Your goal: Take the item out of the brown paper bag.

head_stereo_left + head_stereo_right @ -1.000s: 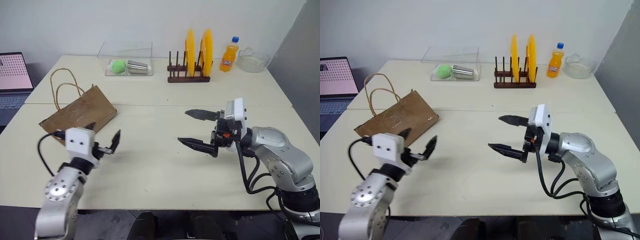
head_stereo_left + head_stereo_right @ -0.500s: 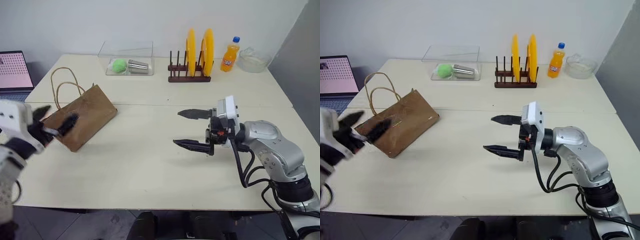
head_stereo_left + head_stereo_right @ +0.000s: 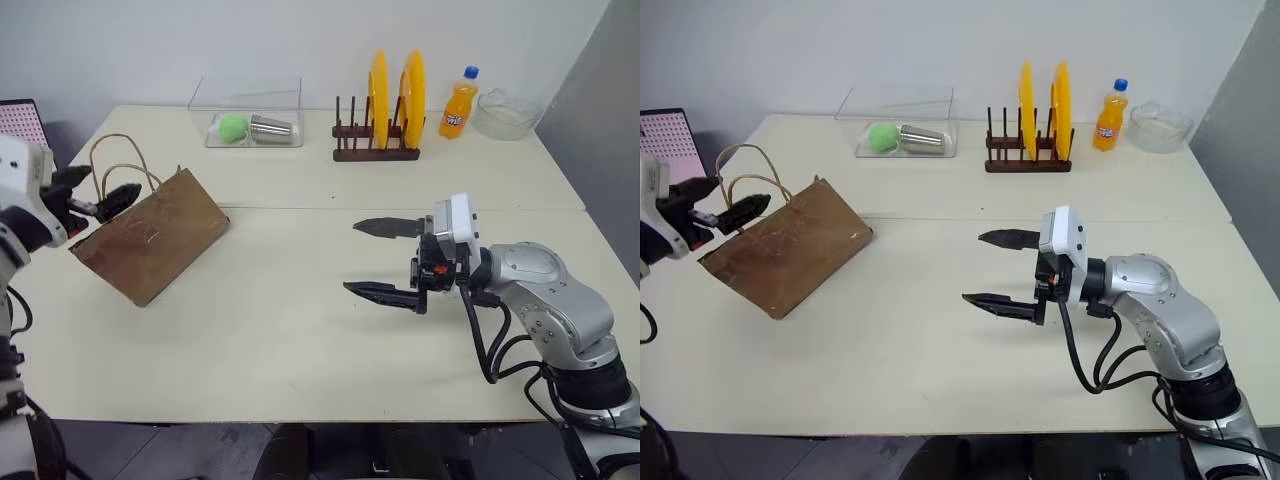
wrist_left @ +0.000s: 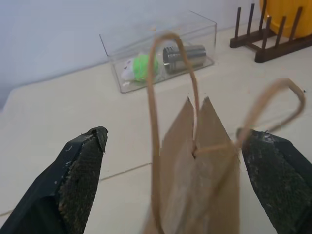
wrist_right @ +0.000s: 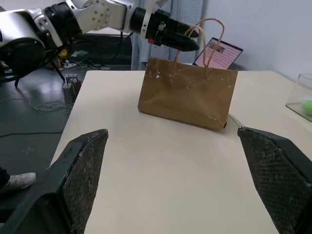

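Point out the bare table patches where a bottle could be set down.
Widest free patch: the near table between the brown paper bag and the right claw. A bare strip runs between bag and plate rack. The back edge is crowded: clear box, rack, orange soda bottle, glass bowl.

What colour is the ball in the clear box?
Bright green ball, best seen in the right eye view.

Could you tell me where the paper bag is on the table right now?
The bag sits on the table's left side, its handles up at the open left gripper, in front of the clear box.
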Tool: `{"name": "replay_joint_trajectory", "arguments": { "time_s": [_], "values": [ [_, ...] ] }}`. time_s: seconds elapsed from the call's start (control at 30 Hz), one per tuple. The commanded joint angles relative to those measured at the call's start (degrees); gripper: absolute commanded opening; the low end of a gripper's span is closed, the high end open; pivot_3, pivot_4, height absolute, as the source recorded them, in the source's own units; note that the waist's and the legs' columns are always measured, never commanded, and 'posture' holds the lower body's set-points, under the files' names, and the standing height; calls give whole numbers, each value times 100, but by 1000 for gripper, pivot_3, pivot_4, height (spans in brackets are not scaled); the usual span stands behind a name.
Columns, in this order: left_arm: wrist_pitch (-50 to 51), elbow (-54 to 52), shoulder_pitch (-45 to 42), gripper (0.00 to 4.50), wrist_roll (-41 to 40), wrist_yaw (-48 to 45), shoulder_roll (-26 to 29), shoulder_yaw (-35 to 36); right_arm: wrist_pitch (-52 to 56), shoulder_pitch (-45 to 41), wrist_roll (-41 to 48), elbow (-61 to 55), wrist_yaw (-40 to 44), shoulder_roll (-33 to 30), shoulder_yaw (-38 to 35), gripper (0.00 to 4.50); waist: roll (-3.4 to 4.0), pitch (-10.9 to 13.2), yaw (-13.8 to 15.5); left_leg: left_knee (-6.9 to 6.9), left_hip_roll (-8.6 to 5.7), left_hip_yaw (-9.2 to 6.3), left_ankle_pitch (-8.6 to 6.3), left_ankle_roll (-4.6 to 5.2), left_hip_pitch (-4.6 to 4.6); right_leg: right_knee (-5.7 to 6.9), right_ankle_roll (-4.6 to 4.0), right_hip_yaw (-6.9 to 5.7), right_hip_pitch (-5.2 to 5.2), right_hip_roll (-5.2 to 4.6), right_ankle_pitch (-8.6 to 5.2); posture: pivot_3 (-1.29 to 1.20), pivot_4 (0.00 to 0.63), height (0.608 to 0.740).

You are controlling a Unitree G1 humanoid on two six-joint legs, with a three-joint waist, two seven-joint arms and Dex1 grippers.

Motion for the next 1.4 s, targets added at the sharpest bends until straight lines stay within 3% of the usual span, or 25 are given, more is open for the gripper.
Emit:
{"name": "replay_joint_trajectory", "arguments": {
  "time_s": [0.03,0.17,0.27,0.67,0.77,1.03,1.4],
  "values": [
    [-348,441,-337,4488,168,-313,174,-98,29,-16,16,-281,-75,-69,-117,4500,0,0,-10,0,0,4,0,0,0,1,0,2,-1,-1,0,0,150,740],
    [-450,748,-606,4488,202,-675,211,-205,68,14,17,-337,-119,-115,-127,4500,0,0,-11,2,0,3,0,0,-1,4,0,2,-3,-1,0,0,150,740],
    [-371,915,-824,3882,176,-975,280,-264,75,33,17,-368,-146,-158,-131,4500,-1,0,-10,3,0,2,0,1,-3,4,0,0,-3,-1,0,0,150,740],
    [-495,1510,-1467,107,483,-1591,469,-584,167,86,92,-504,-189,-252,-141,4500,-3,-1,-13,10,-1,3,0,2,-1,14,1,-1,-2,0,0,0,150,740],
    [-599,1709,-1639,24,613,-1717,473,-701,189,95,98,-527,-204,-254,-149,4500,-4,-2,-13,11,-1,3,0,2,-2,14,1,-2,-2,0,0,0,150,740],
    [-1208,2644,-3113,24,1157,-2228,104,-1372,279,131,134,-636,-304,-342,-241,4500,-11,-4,15,21,-7,-1,1,3,-9,15,3,-9,-1,1,1,0,150,740],
    [-1757,3508,-4992,24,1599,-3163,-1394,-2087,789,896,479,-1362,-666,-813,-885,4500,-20,-1,1,42,-7,-7,1,2,-47,16,4,-20,-14,-1,2,0,150,740]
  ]
}}
